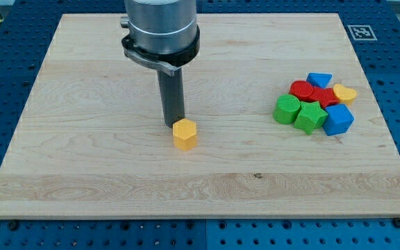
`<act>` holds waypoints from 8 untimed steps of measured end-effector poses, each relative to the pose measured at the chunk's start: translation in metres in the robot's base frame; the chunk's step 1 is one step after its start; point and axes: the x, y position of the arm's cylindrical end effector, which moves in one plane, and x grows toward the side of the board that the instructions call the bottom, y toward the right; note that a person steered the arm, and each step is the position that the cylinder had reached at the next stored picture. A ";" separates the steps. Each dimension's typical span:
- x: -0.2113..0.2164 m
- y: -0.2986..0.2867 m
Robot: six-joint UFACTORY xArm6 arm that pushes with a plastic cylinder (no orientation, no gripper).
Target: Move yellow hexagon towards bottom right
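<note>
The yellow hexagon (184, 135) stands on the wooden board (82, 153), a little left of the board's middle. My tip (173, 124) is right behind it, at its upper left, touching or almost touching it. The rod rises straight up to the grey arm body at the view's top.
A cluster of blocks lies at the view's right: a green circle (287, 109), a green star (310, 117), a blue cube (338, 119), a red block (301, 89), another red block (323, 96), a blue block (319, 80) and a yellow heart (345, 94). A marker tag (361, 32) sits at the top right corner.
</note>
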 end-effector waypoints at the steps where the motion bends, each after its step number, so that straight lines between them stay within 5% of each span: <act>1: 0.006 0.001; 5: 0.077 0.012; 8: 0.091 0.101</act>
